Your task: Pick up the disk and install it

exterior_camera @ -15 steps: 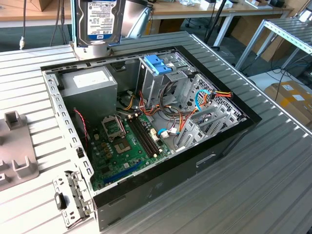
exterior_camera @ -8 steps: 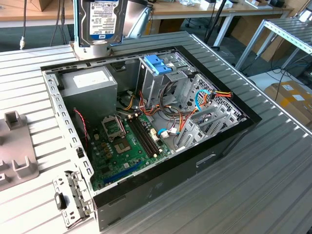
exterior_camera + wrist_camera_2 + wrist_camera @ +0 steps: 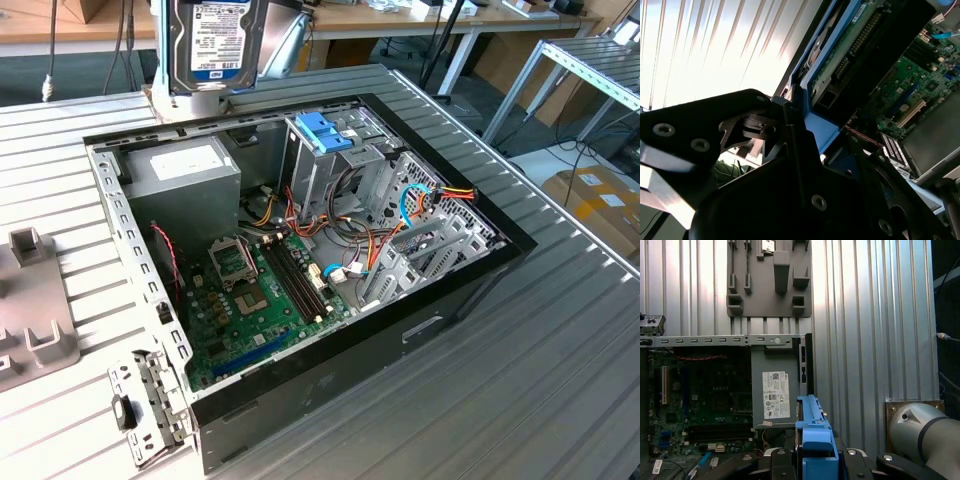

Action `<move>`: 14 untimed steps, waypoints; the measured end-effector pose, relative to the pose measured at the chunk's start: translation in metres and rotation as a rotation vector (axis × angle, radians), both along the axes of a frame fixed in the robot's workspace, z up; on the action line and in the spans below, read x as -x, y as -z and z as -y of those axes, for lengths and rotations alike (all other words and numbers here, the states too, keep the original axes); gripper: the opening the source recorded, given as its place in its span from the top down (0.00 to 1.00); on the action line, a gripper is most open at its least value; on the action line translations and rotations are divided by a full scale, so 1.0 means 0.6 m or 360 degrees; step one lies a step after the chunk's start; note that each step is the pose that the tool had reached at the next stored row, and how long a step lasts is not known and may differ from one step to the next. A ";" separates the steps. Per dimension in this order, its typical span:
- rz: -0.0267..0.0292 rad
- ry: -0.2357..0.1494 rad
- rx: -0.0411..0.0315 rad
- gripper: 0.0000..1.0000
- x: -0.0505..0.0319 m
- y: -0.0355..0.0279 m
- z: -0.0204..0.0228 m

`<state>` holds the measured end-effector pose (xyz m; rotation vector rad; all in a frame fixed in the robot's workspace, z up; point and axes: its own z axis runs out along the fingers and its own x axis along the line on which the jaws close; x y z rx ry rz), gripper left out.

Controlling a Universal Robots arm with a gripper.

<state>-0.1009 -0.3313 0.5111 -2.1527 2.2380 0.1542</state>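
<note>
One disk (image 3: 215, 40), top cut off, gripped upright between fingers (image 3: 782, 467) above the open computer case (image 3: 450, 320).

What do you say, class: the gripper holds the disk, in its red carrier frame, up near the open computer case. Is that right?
Not quite: the carrier frame is blue, not red, as the first wrist view shows. The rest stands: the gripper holds the disk up near the open computer case.
</note>
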 end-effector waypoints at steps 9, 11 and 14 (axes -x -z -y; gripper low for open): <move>0.00000 0.0000 0.0000 0.63 -0.011 0.000 0.0001; 0.00000 0.0000 0.0000 0.63 -0.013 0.000 0.0000; 0.00000 0.0000 0.0000 0.63 -0.017 0.000 0.0001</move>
